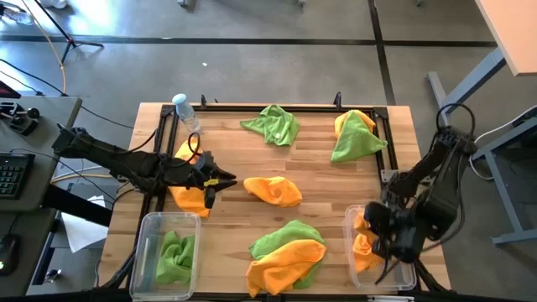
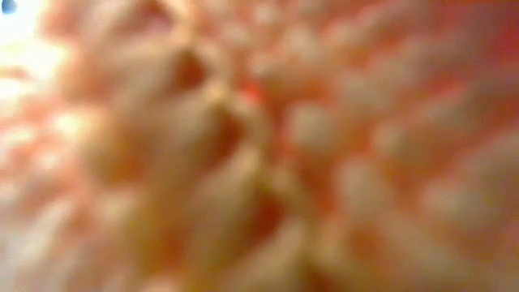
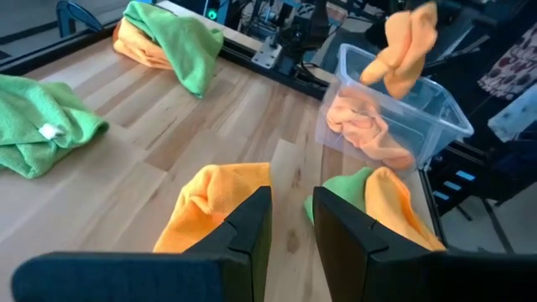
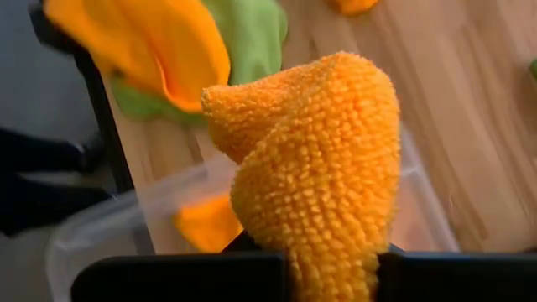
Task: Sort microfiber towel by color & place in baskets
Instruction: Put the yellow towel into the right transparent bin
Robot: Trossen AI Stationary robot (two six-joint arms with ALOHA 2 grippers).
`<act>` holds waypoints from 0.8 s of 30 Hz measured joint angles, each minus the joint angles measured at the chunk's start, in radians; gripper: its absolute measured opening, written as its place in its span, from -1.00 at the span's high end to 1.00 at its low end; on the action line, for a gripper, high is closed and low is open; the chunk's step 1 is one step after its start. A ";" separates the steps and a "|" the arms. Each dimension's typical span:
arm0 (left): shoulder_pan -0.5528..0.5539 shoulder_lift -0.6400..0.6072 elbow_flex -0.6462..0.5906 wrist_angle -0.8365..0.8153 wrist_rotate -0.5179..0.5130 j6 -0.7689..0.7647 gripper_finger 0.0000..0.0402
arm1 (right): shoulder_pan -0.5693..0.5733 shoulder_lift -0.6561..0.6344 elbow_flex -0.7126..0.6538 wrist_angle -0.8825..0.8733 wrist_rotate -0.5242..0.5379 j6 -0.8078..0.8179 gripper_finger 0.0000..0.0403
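While the left gripper waits part-open at centre left, an orange towel is held pinched in the right gripper directly above the clear basket at the lower right of the high view, so a release drops it in.

The high view is bright and even, with soft light from above; the table shows only small, weak shadows under the towels, and no glare. The low view is fully out of focus: an orange towel fills it as a pale blur, brighter at the left. In the right wrist view the held orange towel is sharp and the background is soft; the left wrist view is clear, with dark fingers.
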 joint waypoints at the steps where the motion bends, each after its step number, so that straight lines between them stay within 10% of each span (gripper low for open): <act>1: 0.000 0.000 0.000 -0.001 0.000 0.003 0.62 | 0.012 0.014 -0.003 0.001 -0.010 0.000 1.00; 9: 0.002 0.000 0.000 0.005 0.000 0.037 0.62 | 0.045 0.132 -0.062 0.025 -0.034 0.029 1.00; 24: 0.005 0.001 0.000 0.039 0.001 0.021 0.62 | 0.045 0.124 -0.510 0.597 -0.112 0.018 1.00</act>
